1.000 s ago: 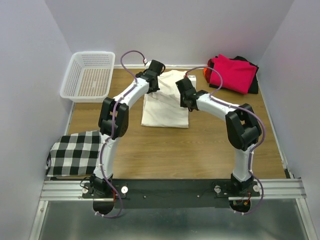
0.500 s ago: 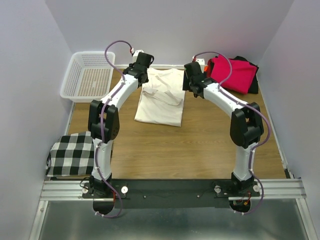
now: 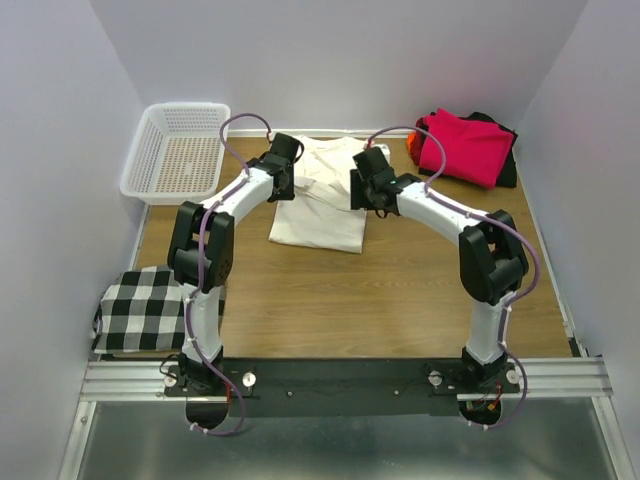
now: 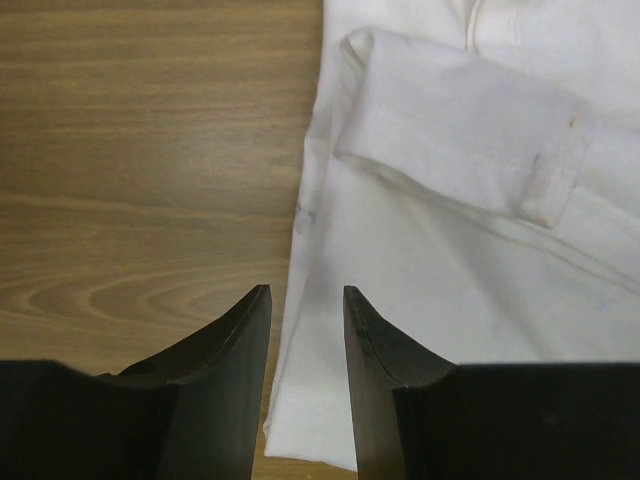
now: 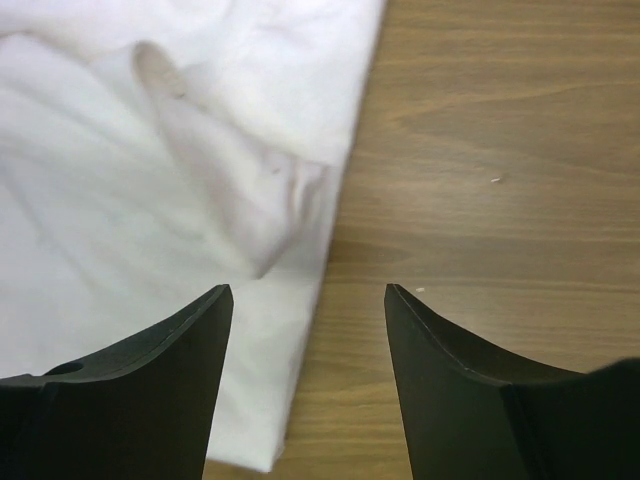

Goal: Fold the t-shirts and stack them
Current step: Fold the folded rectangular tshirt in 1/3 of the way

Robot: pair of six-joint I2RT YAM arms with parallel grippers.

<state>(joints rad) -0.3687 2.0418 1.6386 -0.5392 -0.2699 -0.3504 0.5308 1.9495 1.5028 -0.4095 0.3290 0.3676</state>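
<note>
Since half a second back, both my arms have drawn in from the far edge of the counter and now sit lower over the cream t-shirt. A full second back my left end effector was nearly pinched and the right one half closed, both down on the cloth. Now the left stands spread with nothing between its fingers, above the shirt's left edge where fabric meets wood. My right end effector is spread wider, also empty, over the shirt's right edge. The shirt lies flat at the middle back of the counter. It is about as wide as a second ago, with a sleeve turned in across the body on each side. Count: one cream t-shirt. One pile in the back right corner shows three colours: a magenta-red t-shirt on top, a black t-shirt under it, and an orange t-shirt peeking out at the left. One white mesh basket at back left. One black-and-white checked cloth, folded, at the near left edge.
</note>
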